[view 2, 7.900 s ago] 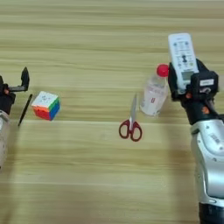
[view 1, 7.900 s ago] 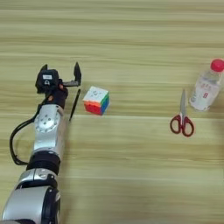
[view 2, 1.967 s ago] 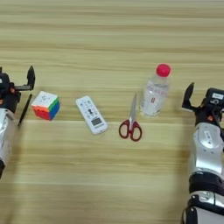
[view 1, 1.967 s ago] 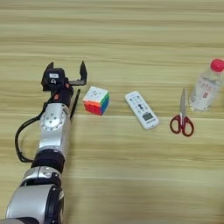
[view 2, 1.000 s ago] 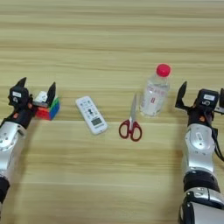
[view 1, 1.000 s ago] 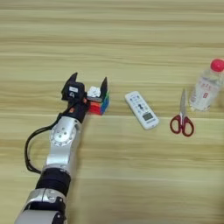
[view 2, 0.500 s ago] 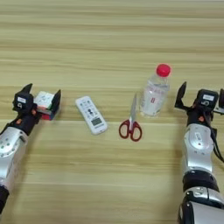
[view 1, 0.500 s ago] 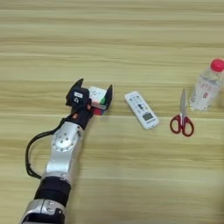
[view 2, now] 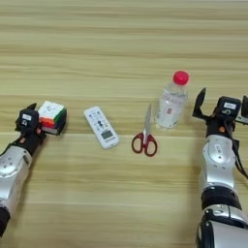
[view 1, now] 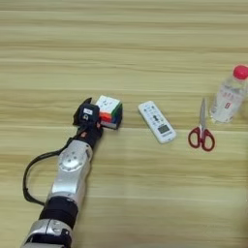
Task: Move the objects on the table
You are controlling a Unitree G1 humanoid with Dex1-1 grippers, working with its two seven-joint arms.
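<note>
The multicoloured puzzle cube lies at the table's left middle. My left gripper is open around it, one black finger on each side. Right of the cube lies the white remote control, set at a slant. The red-handled scissors lie further right, blades pointing away from me. The clear bottle with the red cap stands upright beside them. Just right of the bottle, apart from it, my right gripper is open with nothing between its fingers.
The light wooden table fills both views. A black cable loops out from the left forearm over the table's near left part.
My left gripper moved right to the cube and its fingers stayed open at the cube's sides. The right arm has put down the remote control and opened its gripper.
</note>
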